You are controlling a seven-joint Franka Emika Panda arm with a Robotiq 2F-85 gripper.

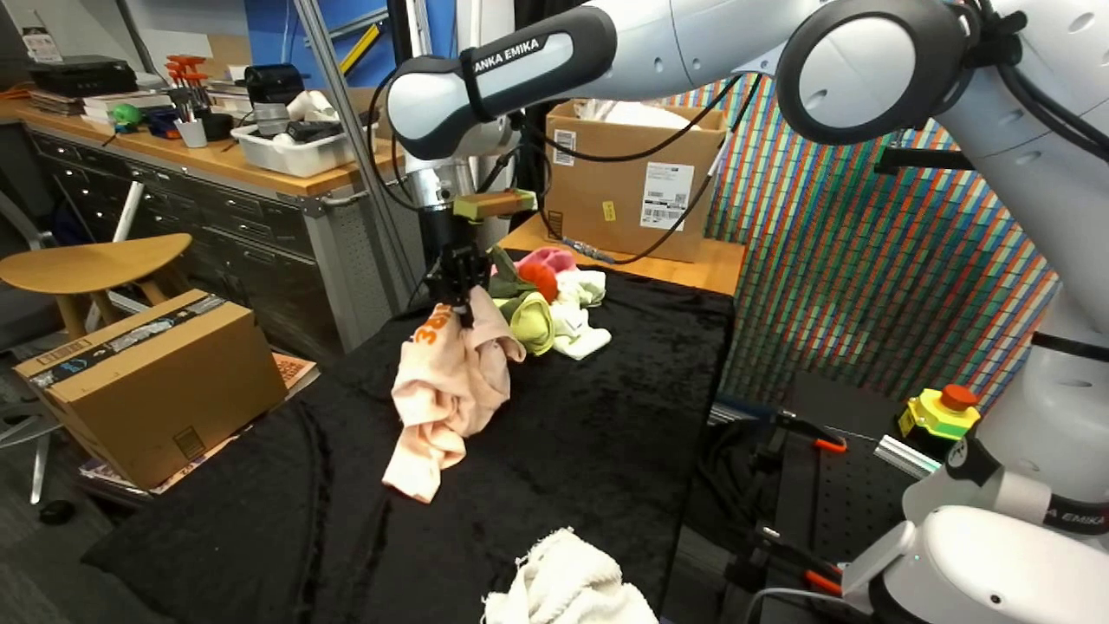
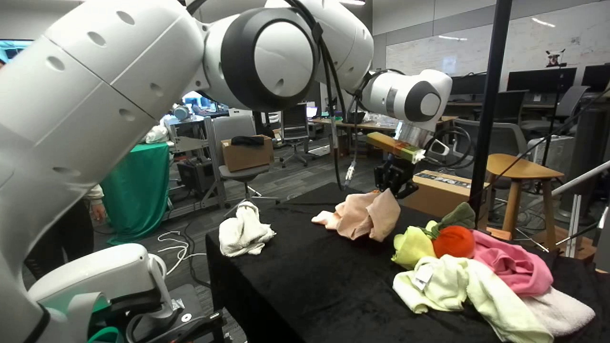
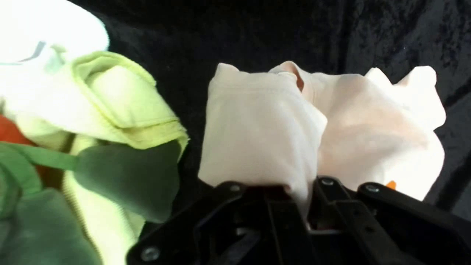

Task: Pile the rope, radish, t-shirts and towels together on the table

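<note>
Gripper point(image 1: 464, 312) pinched on orange-print t-shirt point(image 1: 455, 381), over black table point(image 1: 624, 416). In an exterior view, from that shirt: radish point(image 1: 539, 277), pink t-shirt point(image 1: 550, 257) at 1 o'clock; yellow-green towel point(image 1: 531, 325), pale towel point(image 1: 572, 314) about 2; frayed white towel point(image 1: 567, 585) at 5, well apart.

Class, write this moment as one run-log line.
gripper: shut on printed t-shirt, clear of pile | radish: in pile | white towel: on table, apart from pile | status: unfinished

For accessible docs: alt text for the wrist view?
A black pincer pinches a crumpled cream shirt over a black table. At left, a yellow-green towel and a partly cut-off red radish with green leaves.
</note>
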